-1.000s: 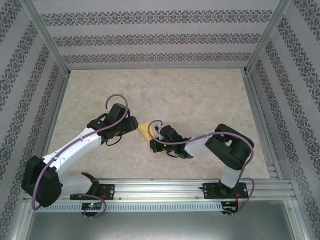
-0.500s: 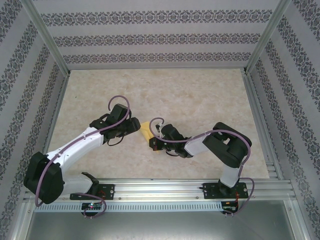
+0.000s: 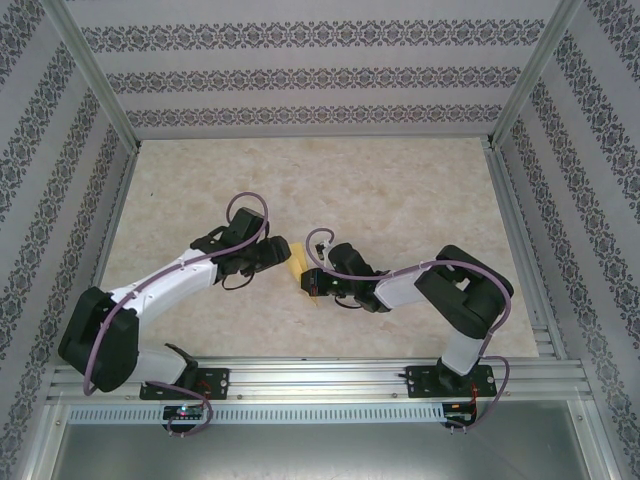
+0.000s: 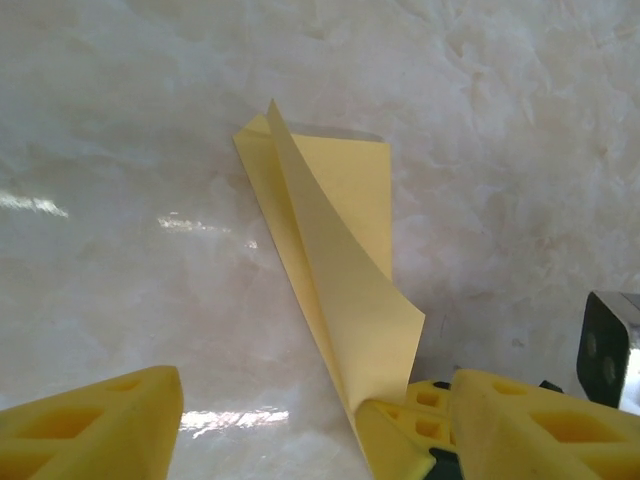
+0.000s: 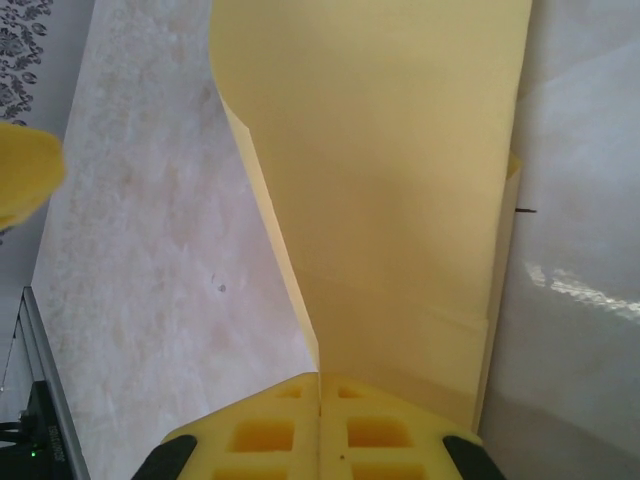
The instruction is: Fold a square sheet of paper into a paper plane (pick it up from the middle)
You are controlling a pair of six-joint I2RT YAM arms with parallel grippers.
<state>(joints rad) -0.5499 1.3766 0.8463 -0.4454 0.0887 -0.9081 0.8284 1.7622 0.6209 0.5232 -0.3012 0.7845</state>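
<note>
The square sheet of paper (image 3: 296, 264) is yellow and folded into a long pointed strip on the table's middle. One flap (image 4: 345, 290) stands up from the table. My right gripper (image 3: 312, 284) is shut on the sheet's near end, pads pressed together (image 5: 320, 410) with the paper (image 5: 390, 200) rising between them. My left gripper (image 3: 281, 255) stands open just left of the sheet, its jaws wide apart (image 4: 310, 430) around the strip's near end without touching it. The right gripper's fingertips (image 4: 415, 435) show between them.
The pale marbled table (image 3: 400, 190) has free room at the back and on both sides. Aluminium frame rails (image 3: 320, 375) run along the near edge, and patterned walls enclose the workspace. A yellow left finger (image 5: 25, 175) shows at the right wrist view's edge.
My left gripper has moved right, closer to the paper, and its jaws have opened wider. My right gripper has kept its hold and shifted slightly up and right.
</note>
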